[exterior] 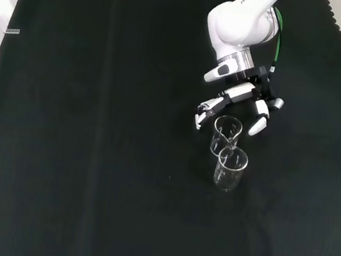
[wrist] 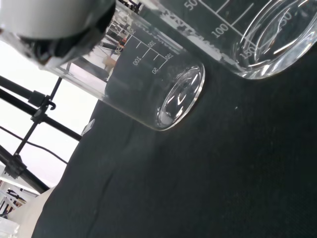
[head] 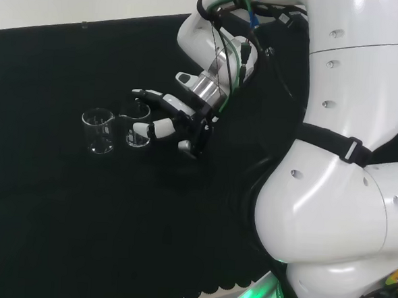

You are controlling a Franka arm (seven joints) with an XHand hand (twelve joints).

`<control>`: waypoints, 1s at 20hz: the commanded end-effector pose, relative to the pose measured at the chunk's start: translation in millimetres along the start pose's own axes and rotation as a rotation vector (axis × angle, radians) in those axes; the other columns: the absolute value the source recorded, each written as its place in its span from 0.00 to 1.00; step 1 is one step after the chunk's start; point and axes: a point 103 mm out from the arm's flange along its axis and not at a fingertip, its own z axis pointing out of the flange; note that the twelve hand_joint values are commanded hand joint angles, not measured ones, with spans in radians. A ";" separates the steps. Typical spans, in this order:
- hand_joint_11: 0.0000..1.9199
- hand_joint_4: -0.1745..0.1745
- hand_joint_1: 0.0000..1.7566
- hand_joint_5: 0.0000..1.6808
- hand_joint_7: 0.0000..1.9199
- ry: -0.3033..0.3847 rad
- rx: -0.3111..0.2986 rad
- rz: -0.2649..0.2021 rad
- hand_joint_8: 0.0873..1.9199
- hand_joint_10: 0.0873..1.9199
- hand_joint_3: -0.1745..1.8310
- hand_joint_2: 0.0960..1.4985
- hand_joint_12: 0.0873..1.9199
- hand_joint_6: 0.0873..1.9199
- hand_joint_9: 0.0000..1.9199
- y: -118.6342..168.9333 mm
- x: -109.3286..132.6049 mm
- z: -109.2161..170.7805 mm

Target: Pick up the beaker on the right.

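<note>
Toward the middle of the black surface (head: pixel 60 201), two clear beakers are standing side by side. Beside the right beaker (head: pixel 138 126) in the head view, the hand (head: pixel 170 120) is hovering with fingers spread wide around it, not yet gripping; the left beaker (head: pixel 99 131) is standing just beside.

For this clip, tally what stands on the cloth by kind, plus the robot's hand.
Beakers: 2, the right beaker by the hand and the left beaker, as the head view shows them.
Hand: 1
Total: 3
</note>
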 end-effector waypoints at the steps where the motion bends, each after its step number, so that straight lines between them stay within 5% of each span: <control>1: 0.00 0.39 0.49 0.18 0.12 -0.002 0.008 -0.001 0.27 0.28 0.59 0.16 0.57 0.00 0.15 3.9 0.3 1.4; 20: 0.00 0.38 0.50 0.22 0.13 -0.004 0.027 -0.001 0.28 0.28 0.60 0.16 0.57 0.00 0.16 13.9 -1.8 11.5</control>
